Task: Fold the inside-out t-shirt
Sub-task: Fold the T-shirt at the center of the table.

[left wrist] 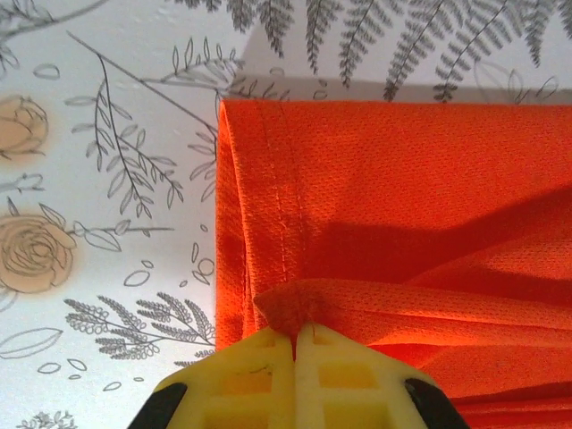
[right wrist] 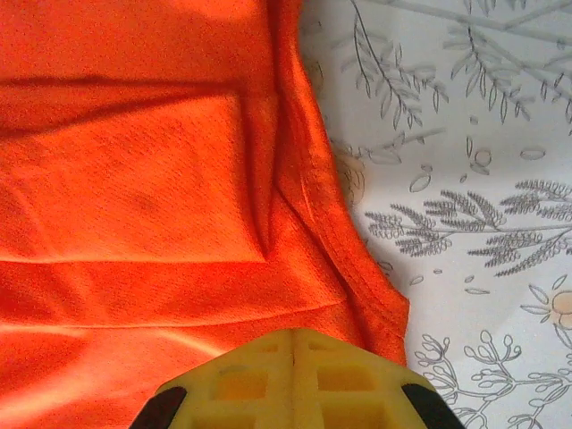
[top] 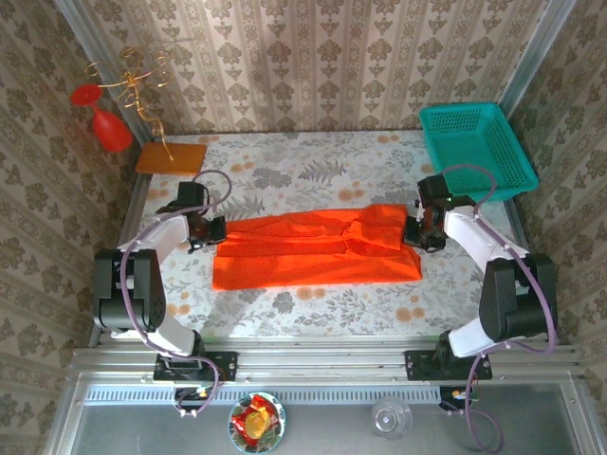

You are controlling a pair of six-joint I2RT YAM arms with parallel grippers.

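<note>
You have the inside-out t-shirt (top: pixel 318 251) lying flat across the middle of the tabletop (top: pixel 313 171), stretched lengthwise between the two arms. It is plain bright orange-red with no print. From above it reads as a long, roughly rectangular band. Its near edge is straight, while its far edge is uneven and rises toward the right, where a raised layer sits on top. A few creases and a darker fold line run through the centre.

Up close the cloth is a fine mesh knit. At its left end you can see a stitched hem line running parallel to the folded edge, and a second layer draped over the first. At the right end, one layer overlaps another with a crisp corner, and the outer edge curves in a loose, rolled seam down toward the fingers.

Your left gripper (top: pixel 211 230) is at the shirt's left edge, its yellow fingers (left wrist: pixel 259 375) pressed together on a small puckered pinch of fabric. Your right gripper (top: pixel 414 230) is at the shirt's right edge, closed as well. The cloth runs right up to its fingers (right wrist: pixel 331 375), but you cannot tell whether any is caught between them.
</note>
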